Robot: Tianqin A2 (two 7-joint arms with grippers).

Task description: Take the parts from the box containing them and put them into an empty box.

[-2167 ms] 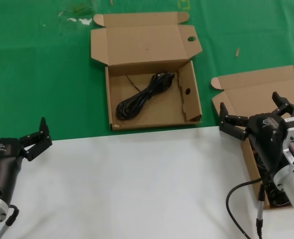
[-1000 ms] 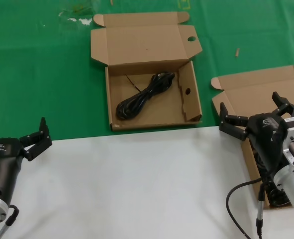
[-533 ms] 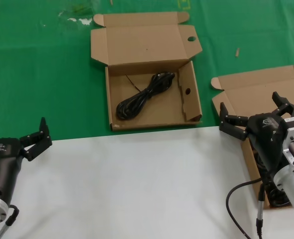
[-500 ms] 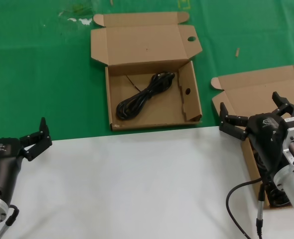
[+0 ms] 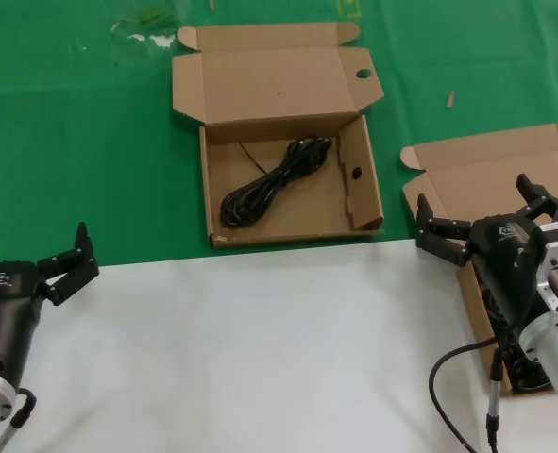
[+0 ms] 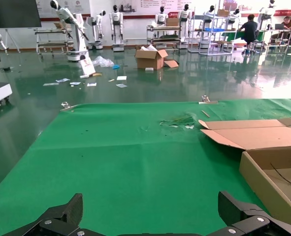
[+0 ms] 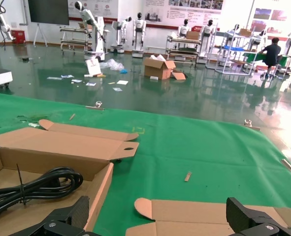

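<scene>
Cable bundle (image 5: pixel 277 181) unmoved in holed box (image 5: pixel 354 203), right tool (image 5: pixel 484 225) and left tool (image 5: pixel 69 264) still spread, motionless.

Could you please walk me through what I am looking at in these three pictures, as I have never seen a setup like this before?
This is a two-armed robot seen through its own cameras. One picture looks down from its head; the other two look out from each wrist across the green cloth into a hall.

In the head view, the left gripper sits at the lower left over a white surface, its fingers open and empty. The right gripper hovers at the right, also open and empty, above an open brown cardboard box that it largely hides.

In the middle stands another open brown cardboard box with a round hole in its lid tab. Inside lies a coiled bundle of thin black cable. The right wrist view shows the same bundle close up.

Nothing is held at this moment.
</scene>
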